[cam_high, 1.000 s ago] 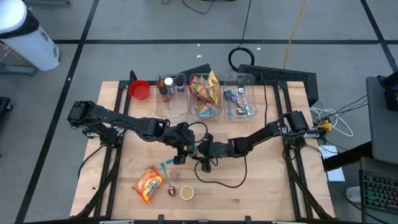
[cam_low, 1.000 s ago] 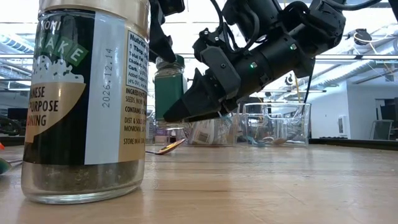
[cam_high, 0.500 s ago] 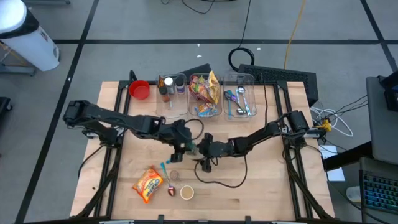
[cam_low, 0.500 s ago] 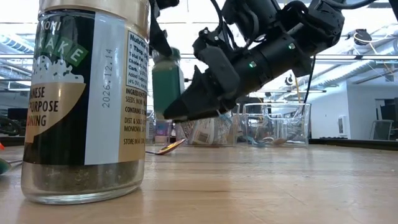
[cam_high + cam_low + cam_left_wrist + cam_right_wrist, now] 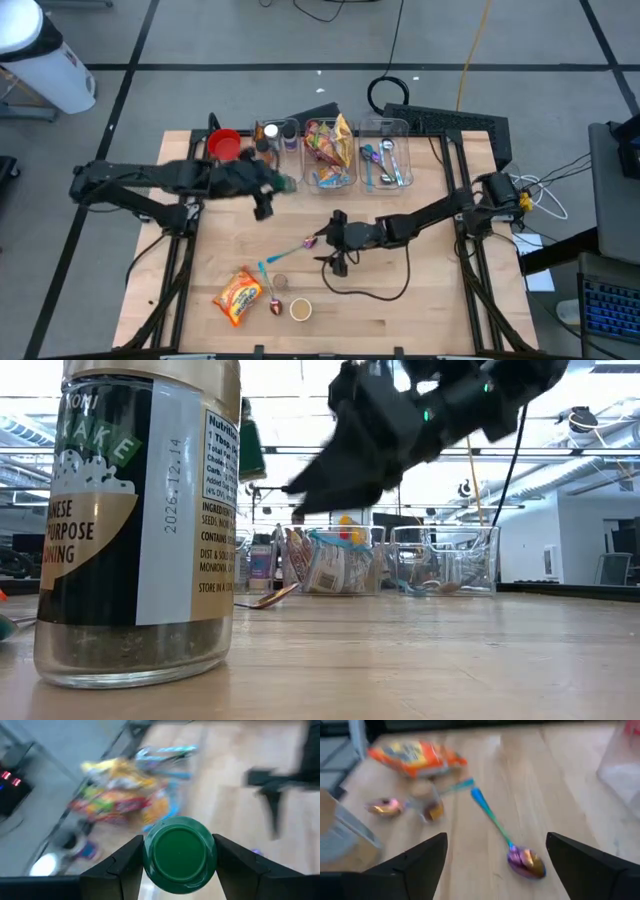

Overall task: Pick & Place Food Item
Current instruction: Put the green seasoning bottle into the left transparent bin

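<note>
Green-lidded jar [image 5: 179,855] — clamped between left gripper [image 5: 268,186] fingers, lifted clear of table [image 5: 420,300], just short of clear bins [image 5: 330,150] at far edge. Lid end toward wrist camera, long axis along gripper. Right gripper [image 5: 330,238] — mid-table, fingers spread, empty, over iridescent spoon [image 5: 510,842]. Left arm nearer bins.

The left arm reaches across the table's far left part, its left gripper [image 5: 272,186] raised off the surface — fingers [image 5: 122,870] clamped on a green-capped jar [image 5: 180,855]. The right arm stretches toward the table's middle, right gripper [image 5: 328,238] low, fingers [image 5: 420,860] spread wide — holding nothing.
</note>
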`<state>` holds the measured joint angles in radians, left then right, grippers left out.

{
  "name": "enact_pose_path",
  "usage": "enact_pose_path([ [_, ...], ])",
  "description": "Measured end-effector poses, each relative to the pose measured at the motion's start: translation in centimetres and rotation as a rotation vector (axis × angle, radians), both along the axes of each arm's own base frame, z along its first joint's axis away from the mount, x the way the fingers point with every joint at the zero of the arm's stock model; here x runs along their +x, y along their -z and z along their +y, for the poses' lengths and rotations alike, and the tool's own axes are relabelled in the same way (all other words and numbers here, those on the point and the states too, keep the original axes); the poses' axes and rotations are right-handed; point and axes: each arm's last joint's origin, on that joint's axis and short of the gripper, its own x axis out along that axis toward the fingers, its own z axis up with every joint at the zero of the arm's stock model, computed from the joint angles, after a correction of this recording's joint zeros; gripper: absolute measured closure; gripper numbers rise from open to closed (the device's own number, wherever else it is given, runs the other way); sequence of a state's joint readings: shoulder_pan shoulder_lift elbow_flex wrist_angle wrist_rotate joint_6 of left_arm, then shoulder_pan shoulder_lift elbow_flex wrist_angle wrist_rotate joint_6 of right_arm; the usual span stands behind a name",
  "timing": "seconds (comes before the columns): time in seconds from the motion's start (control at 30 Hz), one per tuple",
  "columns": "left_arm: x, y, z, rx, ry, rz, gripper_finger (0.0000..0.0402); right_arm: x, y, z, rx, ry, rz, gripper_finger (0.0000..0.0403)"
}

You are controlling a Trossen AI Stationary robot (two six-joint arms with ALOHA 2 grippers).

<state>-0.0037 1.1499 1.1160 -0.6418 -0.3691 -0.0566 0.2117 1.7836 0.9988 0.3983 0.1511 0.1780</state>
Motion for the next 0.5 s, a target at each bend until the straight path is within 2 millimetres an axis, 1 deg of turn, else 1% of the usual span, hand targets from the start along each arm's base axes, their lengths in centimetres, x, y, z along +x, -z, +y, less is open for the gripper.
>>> enact_pose_path([
  [0.1, -0.6, -0.2, 2.4, 0.003, -0.090, -0.001, 0.0193, -1.1, -1.0, 0.0, 0.002, -0.005, -0.011, 0.0077],
  [0.17, -1.0, -0.1, 4.0, 0.006, -0.146, 0.026, 0.0193, -1.6, -1.5, -0.1, 0.006, -0.006, -0.028, 0.0077],
  [0.27, -0.9, 0.3, 6.6, -0.017, -0.192, 0.028, 0.0193, -2.5, -1.9, -0.3, 0.019, 0.003, -0.031, 0.0076],
  [0.33, -0.8, 0.9, 8.3, -0.042, -0.219, 0.052, 0.0193, -2.9, -2.0, -0.4, 0.034, 0.011, -0.040, 0.0077],
  [0.5, -0.5, 2.9, 12.1, -0.077, -0.317, 0.124, 0.0193, -3.5, -1.5, -0.7, 0.036, 0.043, -0.044, 0.0078],
])
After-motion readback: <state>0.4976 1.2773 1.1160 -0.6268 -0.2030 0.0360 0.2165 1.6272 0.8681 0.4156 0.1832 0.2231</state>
